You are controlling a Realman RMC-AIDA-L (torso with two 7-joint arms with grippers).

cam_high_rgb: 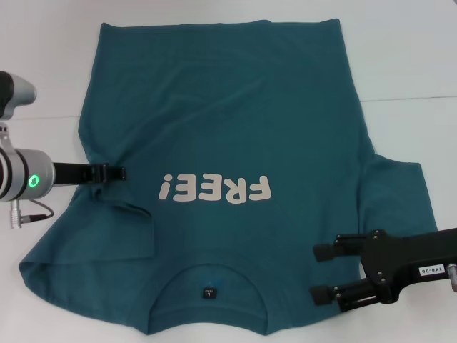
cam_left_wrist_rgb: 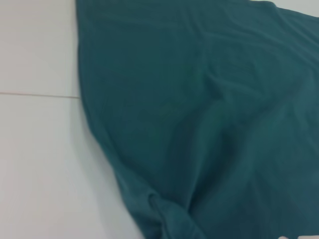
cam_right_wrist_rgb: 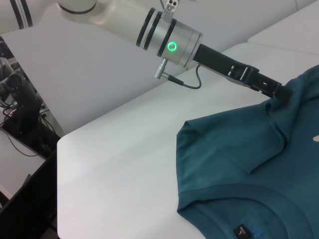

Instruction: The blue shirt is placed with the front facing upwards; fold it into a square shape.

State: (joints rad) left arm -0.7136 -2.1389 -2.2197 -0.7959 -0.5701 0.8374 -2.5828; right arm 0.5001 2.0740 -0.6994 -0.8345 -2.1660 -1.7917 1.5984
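Note:
The blue shirt [cam_high_rgb: 228, 107] lies front up on the white table, its white "FREE!" lettering [cam_high_rgb: 214, 189] upside down to me and its collar [cam_high_rgb: 207, 275] with a small dark tag nearest me. My left gripper [cam_high_rgb: 120, 173] is shut on a pinch of cloth at the shirt's left side below the sleeve, where wrinkles gather; the right wrist view shows this grip, left gripper [cam_right_wrist_rgb: 281, 93], shirt [cam_right_wrist_rgb: 249, 164]. My right gripper [cam_high_rgb: 321, 272] stands open just above the shirt's right shoulder. The left wrist view shows only shirt cloth [cam_left_wrist_rgb: 209, 124] and table.
The left sleeve [cam_high_rgb: 93, 236] is creased with a fold across it. The right sleeve [cam_high_rgb: 396, 193] lies spread out flat. White table [cam_high_rgb: 43, 307] surrounds the shirt, with a seam [cam_high_rgb: 407, 100] at the back. Dark equipment [cam_right_wrist_rgb: 20, 109] stands beyond the table's left edge.

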